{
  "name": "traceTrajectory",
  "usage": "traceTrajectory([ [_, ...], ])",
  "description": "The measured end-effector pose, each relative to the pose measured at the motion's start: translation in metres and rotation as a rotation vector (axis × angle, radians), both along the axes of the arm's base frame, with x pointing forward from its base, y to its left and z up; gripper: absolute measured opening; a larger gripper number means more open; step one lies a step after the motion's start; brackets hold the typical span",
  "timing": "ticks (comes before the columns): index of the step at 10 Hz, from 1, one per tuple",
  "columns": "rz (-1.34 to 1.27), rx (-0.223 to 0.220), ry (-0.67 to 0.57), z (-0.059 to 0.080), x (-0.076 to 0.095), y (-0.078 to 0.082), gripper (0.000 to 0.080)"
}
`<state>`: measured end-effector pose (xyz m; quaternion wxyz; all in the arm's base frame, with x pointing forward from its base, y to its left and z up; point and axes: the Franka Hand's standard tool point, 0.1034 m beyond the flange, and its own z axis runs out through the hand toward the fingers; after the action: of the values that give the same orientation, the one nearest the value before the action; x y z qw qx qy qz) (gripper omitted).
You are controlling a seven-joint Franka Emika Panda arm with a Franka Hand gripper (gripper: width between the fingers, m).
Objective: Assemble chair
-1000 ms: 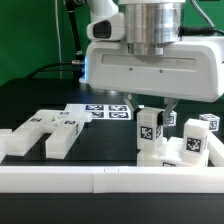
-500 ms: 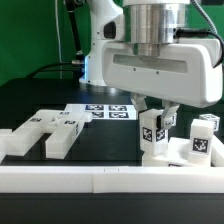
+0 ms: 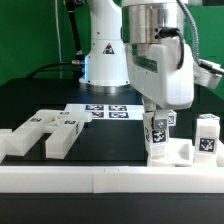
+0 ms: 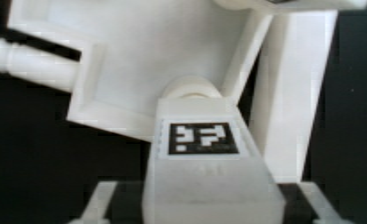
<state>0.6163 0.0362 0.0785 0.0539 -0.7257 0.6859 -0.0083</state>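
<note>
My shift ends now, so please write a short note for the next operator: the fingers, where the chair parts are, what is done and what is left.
Gripper: fingers closed on an upright tagged block, close to the front rail, at the exterior view's right.
Parts: a low white piece sits beside the held block; whether they are joined I cannot tell. A second tagged block stands further right. The notched slab lies at the exterior view's left.
Done: the second tagged block is joined to the low white piece.
Left: securing the held block, then fitting the notched slab and the small parts.
</note>
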Motion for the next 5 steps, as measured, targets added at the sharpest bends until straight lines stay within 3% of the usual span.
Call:
traceTrajectory([
  [3,-0.114,0.016,0.005,-0.0001,0.0004,0.0008,0.0291],
  [5,-0.093,0.014,0.005,-0.0002,0.0002,0.0005,0.0532],
])
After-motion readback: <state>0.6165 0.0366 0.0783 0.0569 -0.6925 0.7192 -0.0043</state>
